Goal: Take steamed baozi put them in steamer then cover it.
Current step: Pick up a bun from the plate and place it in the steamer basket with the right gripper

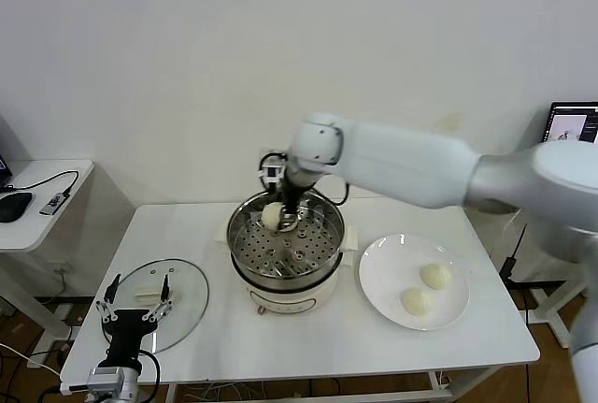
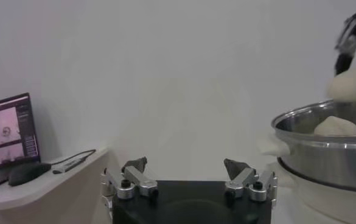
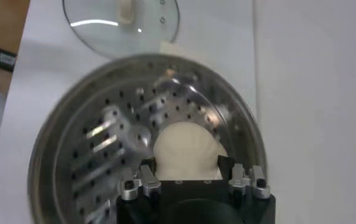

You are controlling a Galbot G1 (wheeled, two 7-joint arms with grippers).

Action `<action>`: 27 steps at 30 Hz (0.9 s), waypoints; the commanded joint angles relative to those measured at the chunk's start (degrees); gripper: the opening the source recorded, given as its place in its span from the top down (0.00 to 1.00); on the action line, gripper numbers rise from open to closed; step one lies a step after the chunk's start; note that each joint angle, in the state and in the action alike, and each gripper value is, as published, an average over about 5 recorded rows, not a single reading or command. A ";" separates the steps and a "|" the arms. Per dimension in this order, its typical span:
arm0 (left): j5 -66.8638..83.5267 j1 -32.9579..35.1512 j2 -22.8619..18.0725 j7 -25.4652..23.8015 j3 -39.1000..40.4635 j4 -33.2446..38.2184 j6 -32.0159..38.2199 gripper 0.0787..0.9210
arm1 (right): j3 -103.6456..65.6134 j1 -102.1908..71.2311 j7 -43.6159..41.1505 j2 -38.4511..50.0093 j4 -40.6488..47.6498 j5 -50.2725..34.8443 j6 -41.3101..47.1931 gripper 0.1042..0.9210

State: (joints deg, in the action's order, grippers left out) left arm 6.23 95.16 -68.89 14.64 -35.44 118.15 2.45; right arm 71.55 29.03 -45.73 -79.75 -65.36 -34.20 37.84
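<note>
The baozi (image 3: 187, 149) in my right tool (image 3: 188, 173) is soft and light, and I judge it would dent or tear under a hard squeeze; its smooth skin could also slip. I have it by the sides, my fingers closed on it only as far as its width allows, and it hangs over the perforated tray, inside the rim of the steamer (image 1: 286, 253). The left wrist view shows a second bun (image 2: 336, 126) already lying in the pot. Two more buns (image 1: 425, 288) wait on the white plate (image 1: 383, 281) to my right, and I'd take each the same way, low on its flanks with a gentle pinch.

The cover (image 1: 182, 295) lies flat on the counter (image 1: 299, 338) to my left. It is glass, heavier, stiff and breakable, so its bar handle is the place to grip. My left tool (image 1: 135, 302) hangs by its near edge, fingers spread wide, holding nothing.
</note>
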 commanded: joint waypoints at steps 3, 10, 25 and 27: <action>-0.06 0.07 -0.24 -0.04 0.04 -0.37 0.35 0.12 | -0.17 -4.39 1.73 -8.25 6.47 -0.47 1.73 0.36; -0.08 0.27 -0.34 0.00 0.09 -0.22 0.69 0.12 | 0.46 -6.25 1.43 -8.33 7.61 1.66 2.28 0.36; -0.23 0.16 -0.29 -0.06 0.22 -0.07 0.78 0.12 | -0.04 -2.40 -3.01 -4.08 4.41 4.68 0.74 0.14; -0.22 0.09 -0.23 -0.07 0.22 0.06 0.73 0.12 | 0.52 0.89 -5.47 -0.95 0.91 5.66 -0.01 0.13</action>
State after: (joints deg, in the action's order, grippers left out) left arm 5.99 95.26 -69.15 14.60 -35.24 118.21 3.24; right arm 72.10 26.47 -48.12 -83.46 -61.13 -30.14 38.32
